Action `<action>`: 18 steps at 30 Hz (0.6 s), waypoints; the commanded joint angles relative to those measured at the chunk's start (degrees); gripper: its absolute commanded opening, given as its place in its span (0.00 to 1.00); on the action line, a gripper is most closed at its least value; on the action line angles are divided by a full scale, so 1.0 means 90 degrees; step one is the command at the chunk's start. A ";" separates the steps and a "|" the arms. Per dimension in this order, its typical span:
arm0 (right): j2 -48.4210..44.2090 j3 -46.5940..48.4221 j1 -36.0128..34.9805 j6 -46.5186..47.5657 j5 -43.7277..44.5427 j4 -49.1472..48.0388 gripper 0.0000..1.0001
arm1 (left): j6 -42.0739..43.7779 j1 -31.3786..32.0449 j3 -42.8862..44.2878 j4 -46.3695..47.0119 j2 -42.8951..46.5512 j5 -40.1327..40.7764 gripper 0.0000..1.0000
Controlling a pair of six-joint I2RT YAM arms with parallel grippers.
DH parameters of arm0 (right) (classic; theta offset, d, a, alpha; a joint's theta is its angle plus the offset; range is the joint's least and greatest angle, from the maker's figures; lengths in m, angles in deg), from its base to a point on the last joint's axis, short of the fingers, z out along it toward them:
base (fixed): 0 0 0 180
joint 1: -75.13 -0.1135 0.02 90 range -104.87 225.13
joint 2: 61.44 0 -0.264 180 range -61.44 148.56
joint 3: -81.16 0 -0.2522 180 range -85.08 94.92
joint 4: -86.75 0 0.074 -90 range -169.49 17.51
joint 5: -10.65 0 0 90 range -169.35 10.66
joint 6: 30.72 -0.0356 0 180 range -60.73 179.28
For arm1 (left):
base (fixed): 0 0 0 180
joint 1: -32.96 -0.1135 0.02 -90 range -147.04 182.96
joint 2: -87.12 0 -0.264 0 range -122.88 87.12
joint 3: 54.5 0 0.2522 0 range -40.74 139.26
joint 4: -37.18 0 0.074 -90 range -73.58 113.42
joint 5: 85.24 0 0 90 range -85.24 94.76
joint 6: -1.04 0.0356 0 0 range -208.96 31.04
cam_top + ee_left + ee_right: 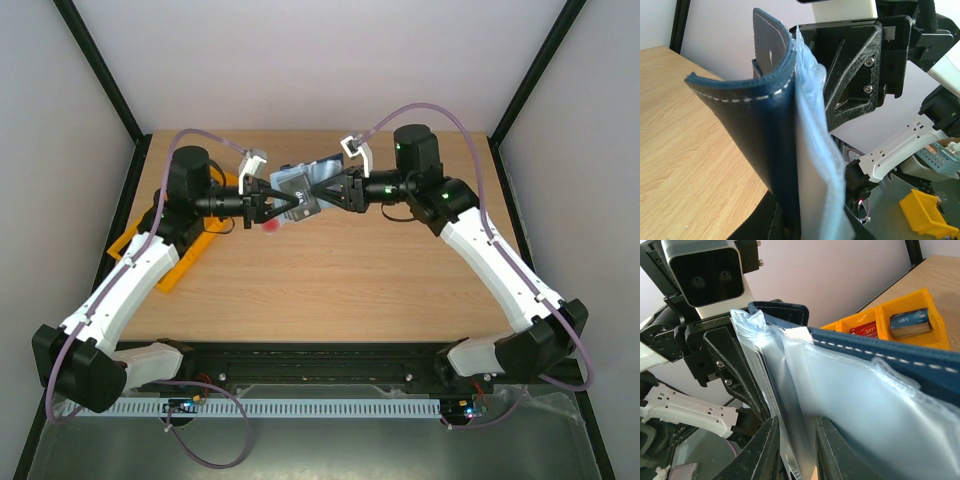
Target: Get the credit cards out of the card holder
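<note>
The navy-blue card holder [312, 176] hangs open in the air between my two grippers, its light blue pockets showing. In the left wrist view the card holder [755, 135] stands upright. My left gripper [790, 226] is shut on its lower edge. A dark grey card [293, 190] sticks out of it. In the right wrist view my right gripper [795, 442] is partly open at the grey card [771, 390], beside a clear pocket leaf [855, 400]. A small red mark [270, 226] shows on a clear leaf of the card holder by the left gripper. I cannot tell whether it is a red card.
An orange three-compartment tray [190, 255] lies at the left under the left arm. In the right wrist view the tray [932, 337] holds a red card [863, 331] and a dark card stack [910, 322]. Black frame posts stand at the table's back corners.
</note>
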State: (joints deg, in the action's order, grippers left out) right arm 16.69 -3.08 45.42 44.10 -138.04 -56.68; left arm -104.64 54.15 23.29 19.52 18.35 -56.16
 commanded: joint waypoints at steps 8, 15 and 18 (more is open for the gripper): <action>0.0006 -0.0004 -0.0136 0.0356 0.0307 0.0198 0.10 | 0.0202 0.0028 0.0239 0.0323 0.0018 -0.0777 0.02; 0.0248 0.0435 -0.0305 0.0686 0.0803 0.0644 0.18 | 0.0365 0.0033 0.0231 0.0334 -0.0010 -0.1020 0.02; 0.0359 0.0645 -0.0454 0.0839 0.0633 0.0705 0.19 | 0.0254 0.0061 0.0244 0.0476 -0.0037 -0.1031 0.02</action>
State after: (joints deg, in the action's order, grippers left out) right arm 17.87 -0.26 42.86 48.93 -134.79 -52.03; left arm -103.33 53.78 23.29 19.34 17.71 -59.14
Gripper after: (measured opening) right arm 0.190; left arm 0.113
